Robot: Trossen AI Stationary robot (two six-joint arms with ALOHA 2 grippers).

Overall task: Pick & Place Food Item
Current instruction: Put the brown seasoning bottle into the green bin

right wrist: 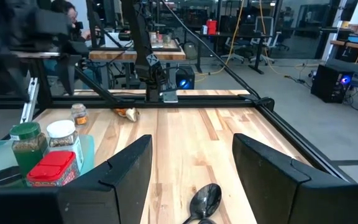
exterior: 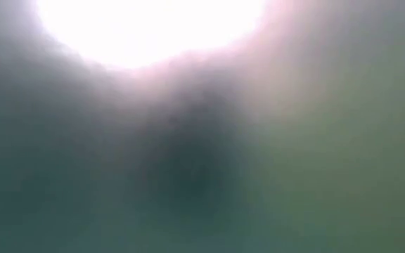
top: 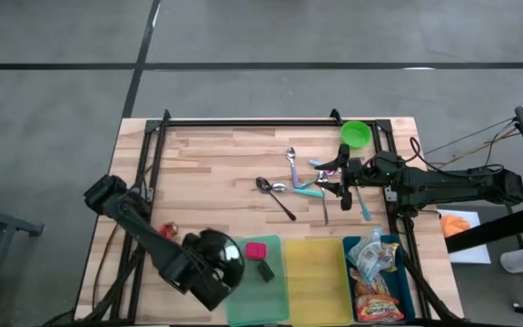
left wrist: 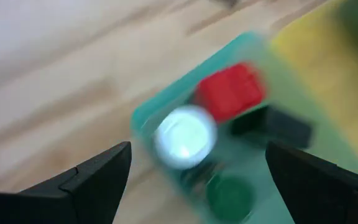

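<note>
Left end effector [left wrist: 197, 180] wide open, empty, above teal tray [left wrist: 148, 112] holding red box [left wrist: 232, 90]; right end effector [right wrist: 191, 168] open, empty.

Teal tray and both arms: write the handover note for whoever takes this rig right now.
Left tool: open, empty, above the teal plastic tray at the table's near edge.
Right tool: open, empty, waiting level over the scattered metal spoons by the green bowl.
On the teal tray: red box, white-lidded jar, green-lidded jar, dark block.
Yellow tray bare; blue tray holds snack packets.
Done: unclear. Left: nothing is gripped yet; low view is blocked.
</note>
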